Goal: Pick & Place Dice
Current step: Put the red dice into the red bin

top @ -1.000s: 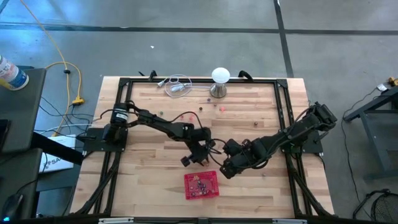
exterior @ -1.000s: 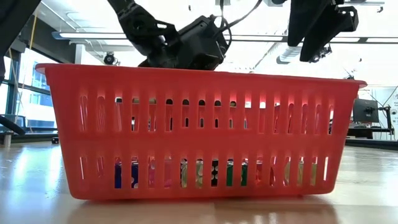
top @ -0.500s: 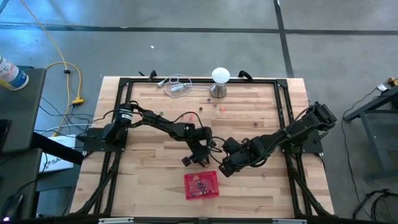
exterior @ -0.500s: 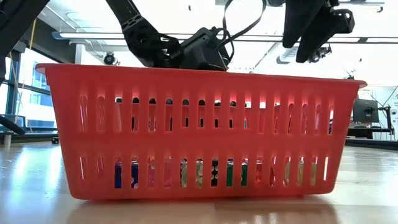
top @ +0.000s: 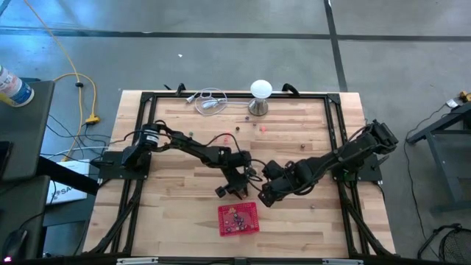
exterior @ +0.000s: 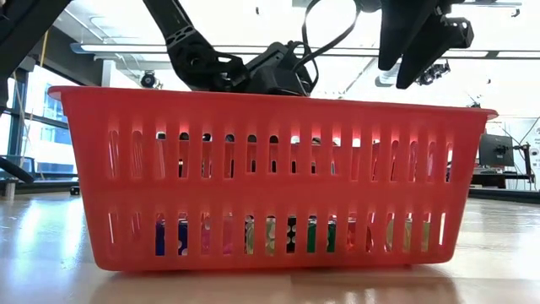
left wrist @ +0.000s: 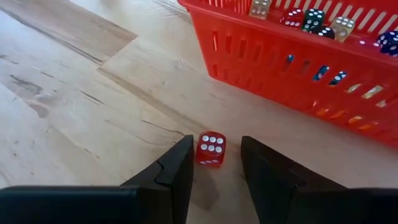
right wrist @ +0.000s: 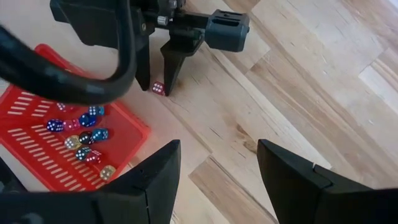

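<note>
Left gripper (left wrist: 215, 163): open, fingers either side of a red die (left wrist: 211, 149), holding nothing.
Red die: on the desk, beside the basket (left wrist: 261, 53).
Right gripper (right wrist: 217, 163): open, empty, near the basket.

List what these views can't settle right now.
- Left wrist view: whether the left gripper touches the red die between its open fingers; gaps show on both sides, contact unclear.
- Low view: the die on the table is hidden behind the red basket.
- High view: loose dice near the far edge are too small to count pips.
- Right gripper: open, holding nothing.
</note>
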You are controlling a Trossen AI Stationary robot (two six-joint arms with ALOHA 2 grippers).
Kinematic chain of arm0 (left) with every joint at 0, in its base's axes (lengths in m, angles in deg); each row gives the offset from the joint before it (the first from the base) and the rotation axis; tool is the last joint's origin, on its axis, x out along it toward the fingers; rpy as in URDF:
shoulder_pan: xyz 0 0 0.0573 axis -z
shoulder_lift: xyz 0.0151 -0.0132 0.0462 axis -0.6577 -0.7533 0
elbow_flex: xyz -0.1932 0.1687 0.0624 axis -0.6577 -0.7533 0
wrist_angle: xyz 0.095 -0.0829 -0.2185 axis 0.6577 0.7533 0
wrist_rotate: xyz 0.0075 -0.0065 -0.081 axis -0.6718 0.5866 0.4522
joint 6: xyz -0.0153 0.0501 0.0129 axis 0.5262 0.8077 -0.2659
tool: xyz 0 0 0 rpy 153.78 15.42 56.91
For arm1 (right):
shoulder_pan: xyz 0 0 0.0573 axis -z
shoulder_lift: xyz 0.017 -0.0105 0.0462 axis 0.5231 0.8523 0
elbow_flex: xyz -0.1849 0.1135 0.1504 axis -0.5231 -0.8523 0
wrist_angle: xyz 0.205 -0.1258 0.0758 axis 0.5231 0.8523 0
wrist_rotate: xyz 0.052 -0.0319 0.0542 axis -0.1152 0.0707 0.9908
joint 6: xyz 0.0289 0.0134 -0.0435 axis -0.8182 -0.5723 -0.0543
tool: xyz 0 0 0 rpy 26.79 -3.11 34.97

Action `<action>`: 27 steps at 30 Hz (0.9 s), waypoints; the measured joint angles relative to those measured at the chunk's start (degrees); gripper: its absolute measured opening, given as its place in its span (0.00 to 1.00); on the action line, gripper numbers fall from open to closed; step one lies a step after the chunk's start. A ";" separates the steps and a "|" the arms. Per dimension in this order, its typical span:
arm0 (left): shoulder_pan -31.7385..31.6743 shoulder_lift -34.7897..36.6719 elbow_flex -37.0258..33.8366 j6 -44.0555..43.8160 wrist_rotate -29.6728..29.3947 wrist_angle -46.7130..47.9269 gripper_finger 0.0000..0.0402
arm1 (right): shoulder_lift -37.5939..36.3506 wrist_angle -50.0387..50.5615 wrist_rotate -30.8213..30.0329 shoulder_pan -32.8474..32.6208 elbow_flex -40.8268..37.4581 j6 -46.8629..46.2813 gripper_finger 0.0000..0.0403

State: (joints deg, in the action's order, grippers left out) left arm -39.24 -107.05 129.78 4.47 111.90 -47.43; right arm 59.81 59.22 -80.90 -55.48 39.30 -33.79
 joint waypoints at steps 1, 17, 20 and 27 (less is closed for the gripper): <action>0.00 -0.21 0.00 0.02 -0.02 -0.61 0.32 | 0.00 0.07 0.00 -0.02 0.00 0.01 0.51; -0.78 -0.34 -0.01 -0.06 -0.07 -1.08 0.11 | 0.00 0.37 -0.02 0.11 0.00 0.00 0.51; -1.92 -0.34 0.00 -1.76 0.50 -0.49 0.11 | 0.00 0.32 -0.02 0.11 -0.02 0.00 0.51; -3.33 4.64 -0.09 -1.67 -6.77 7.48 0.11 | 0.00 -0.86 -1.67 -0.10 -0.02 0.00 0.51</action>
State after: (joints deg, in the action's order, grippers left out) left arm -42.57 -102.42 129.69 2.80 105.14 -39.95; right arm 59.81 58.36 -82.57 -55.58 39.28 -33.79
